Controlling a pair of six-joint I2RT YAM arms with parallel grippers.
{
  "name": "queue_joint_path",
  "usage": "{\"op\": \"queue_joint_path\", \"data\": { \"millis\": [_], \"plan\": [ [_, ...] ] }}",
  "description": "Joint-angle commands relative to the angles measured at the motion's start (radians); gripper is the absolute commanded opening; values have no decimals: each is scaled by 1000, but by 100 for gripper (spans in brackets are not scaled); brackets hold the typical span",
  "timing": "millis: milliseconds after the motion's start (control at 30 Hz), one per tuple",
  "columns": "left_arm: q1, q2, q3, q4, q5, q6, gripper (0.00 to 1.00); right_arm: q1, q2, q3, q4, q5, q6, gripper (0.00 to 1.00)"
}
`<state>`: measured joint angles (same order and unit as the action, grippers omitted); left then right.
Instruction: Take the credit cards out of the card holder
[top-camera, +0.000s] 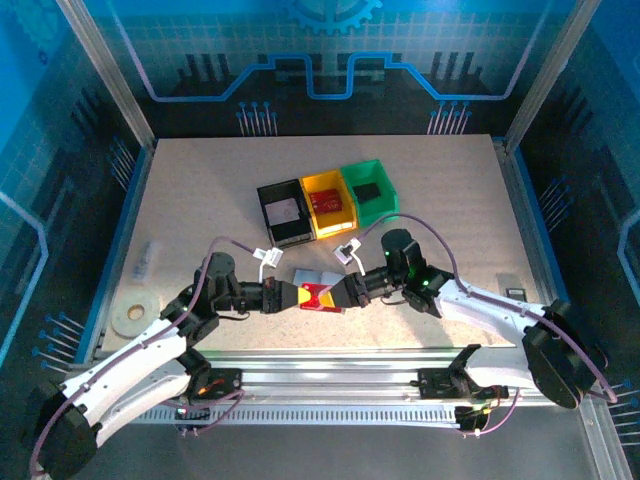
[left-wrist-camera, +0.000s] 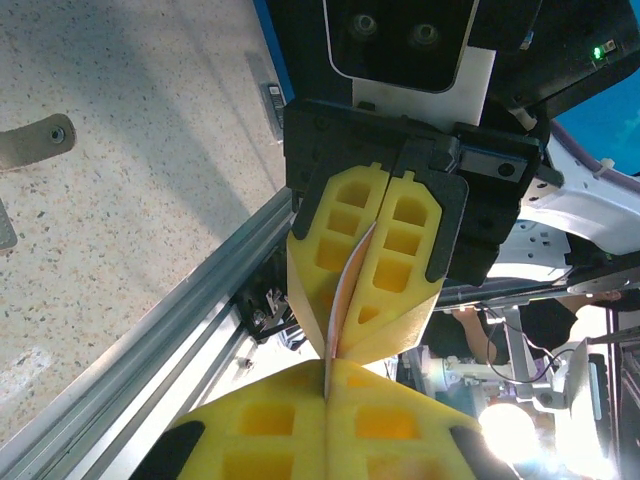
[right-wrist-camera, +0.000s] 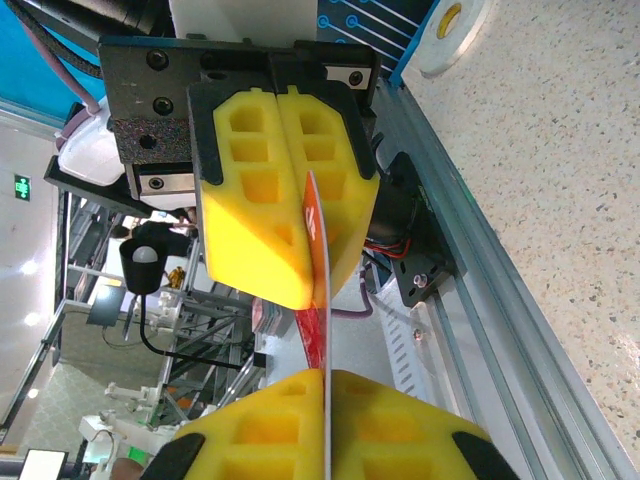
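Observation:
A reddish credit card (top-camera: 318, 296) is held flat above the table's front middle, pinched from both sides. My left gripper (top-camera: 298, 296) is shut on its left end and my right gripper (top-camera: 338, 294) is shut on its right end, yellow pads almost meeting. In the left wrist view my own jaws (left-wrist-camera: 327, 372) clamp the thin card edge (left-wrist-camera: 345, 290), with the other gripper's pads (left-wrist-camera: 400, 250) closed on it above. The right wrist view shows the red card (right-wrist-camera: 318, 330) running from my jaws (right-wrist-camera: 325, 378) into the left gripper's pads (right-wrist-camera: 260, 210). The grey card holder (top-camera: 322, 277) lies just behind.
Black (top-camera: 285, 212), yellow (top-camera: 329, 203) and green (top-camera: 370, 190) bins stand in a row behind the grippers. A tape roll (top-camera: 131, 316) and a small pale object (top-camera: 147, 258) lie at the left edge. The aluminium rail (top-camera: 330, 365) runs along the front.

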<state>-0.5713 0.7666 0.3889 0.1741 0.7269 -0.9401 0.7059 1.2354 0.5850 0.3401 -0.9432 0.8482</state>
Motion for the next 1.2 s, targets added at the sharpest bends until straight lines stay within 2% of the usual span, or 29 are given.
{"op": "queue_joint_path", "data": {
  "millis": [0,33,133,167,300,333,367,500,667,833,933,1100,1167],
  "plan": [
    [8,-14,0,-32,-19,27,0,-10,-13,10,-26,19,-23,8],
    [10,-22,2,-49,-27,35,0,-17,-20,13,-43,30,-28,15],
    [17,-36,-4,-82,-46,50,0,-51,-53,5,-107,68,-52,24],
    [22,-40,-10,-88,-53,50,0,-66,-64,3,-128,80,-59,32],
    [49,-73,-22,-132,-92,53,0,-111,-98,-5,-181,100,-77,33],
    [55,-79,-17,-149,-97,60,0,-118,-107,-2,-211,121,-89,38],
    [64,-88,-11,-167,-104,69,0,-124,-118,2,-258,160,-105,41],
    [98,-136,19,-280,-179,100,0,-132,-127,27,-429,329,-179,45],
    [148,-205,52,-433,-290,138,0,-108,-124,9,-460,515,-146,45],
    [180,-249,74,-515,-354,160,0,-1,-71,45,-462,695,-121,44],
    [188,-253,92,-548,-378,180,0,44,-1,75,-417,720,-102,41],
    [198,-259,105,-576,-407,191,0,95,153,137,-382,747,-66,26],
    [200,-265,110,-579,-412,194,0,116,194,150,-360,780,-48,24]
  ]
}}
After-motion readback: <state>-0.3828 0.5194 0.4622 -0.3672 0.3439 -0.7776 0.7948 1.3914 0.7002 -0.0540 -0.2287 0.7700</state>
